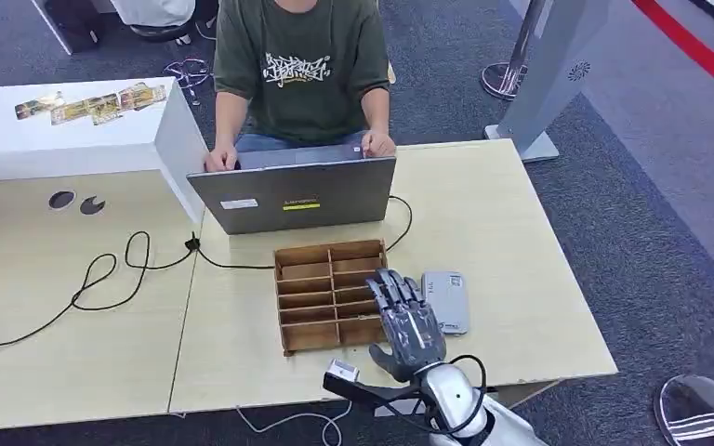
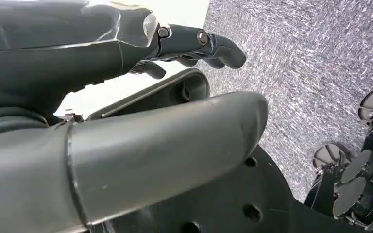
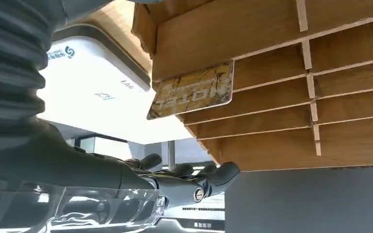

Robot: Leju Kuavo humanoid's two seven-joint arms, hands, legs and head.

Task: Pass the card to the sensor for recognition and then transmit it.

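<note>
A gold-patterned card (image 3: pixel 194 91) stands in a slot of the wooden divider box (image 3: pixel 272 53), sticking out past its edge. My right hand (image 1: pixel 407 321) hovers over the box's right side (image 1: pixel 307 269) with its fingers stretched out and apart, holding nothing. In the right wrist view the dark fingertips (image 3: pixel 218 175) lie apart from the card. The grey-white card sensor (image 1: pixel 448 299) lies on the table just right of the box, and it appears beside the card (image 3: pixel 97 92). My left hand (image 2: pixel 165 141) hangs beside my body with loosely extended fingers and nothing in it.
A person (image 1: pixel 302 65) sits at the far side, typing on a grey laptop (image 1: pixel 293 193). A black cable (image 1: pixel 112 279) loops across the left of the table. Several cards (image 1: pixel 93 104) lie on a white box at the back left. A small white camera (image 1: pixel 341 372) sits on my right wrist.
</note>
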